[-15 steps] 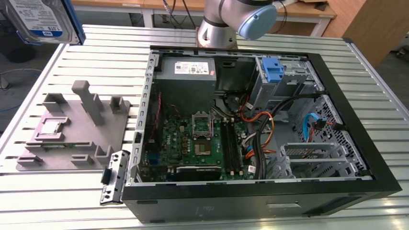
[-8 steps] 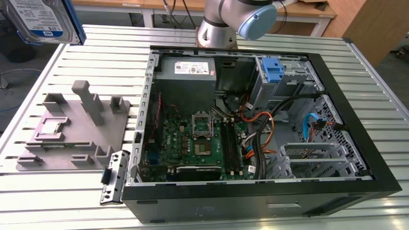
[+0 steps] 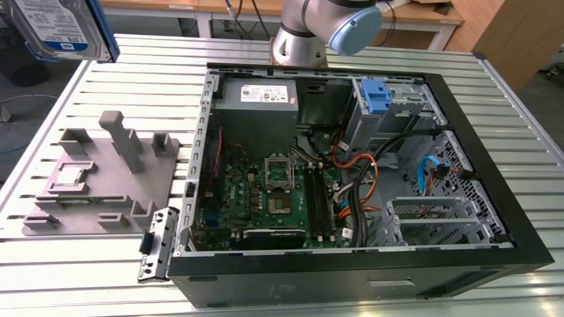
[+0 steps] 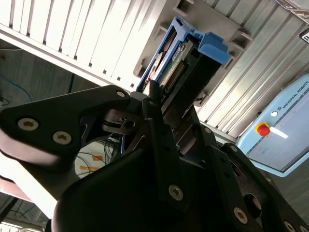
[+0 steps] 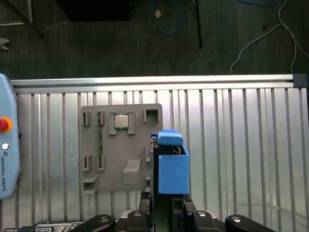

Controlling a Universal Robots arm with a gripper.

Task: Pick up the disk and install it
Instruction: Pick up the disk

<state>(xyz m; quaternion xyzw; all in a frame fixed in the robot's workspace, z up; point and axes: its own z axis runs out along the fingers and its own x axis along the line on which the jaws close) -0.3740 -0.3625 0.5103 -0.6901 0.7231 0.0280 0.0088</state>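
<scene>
1. Your gripper is clenched on the disk. In both wrist views its black fingers press against the drive's two broad faces, and the blue carrier frame sticks out past the fingertips.
2. The disk is off the table, held in the air on edge. In the first wrist view it hangs over the slats, just beside one edge of the grey fixture plate.
3. In the exterior view the disk shows above the table's far corner on the exterior view's left. Its white-and-blue label faces the camera.
4. The open computer case lies on its side, covering the table's middle and the exterior view's right. The grey fixture plate lies just beside it, towards the table's edge on the exterior view's left.
5. Inside the case, the grey power supply with its white sticker sits against the far wall. The green motherboard lies nearer the camera than that.
6. A blue latch stands on the metal bay by the case's far wall, towards the exterior view's right.
7. The arm rises just behind the case's far side.
8. A pale blue pendant with a red button lies at one end of the table in the first wrist view, well apart from the disk.
</scene>
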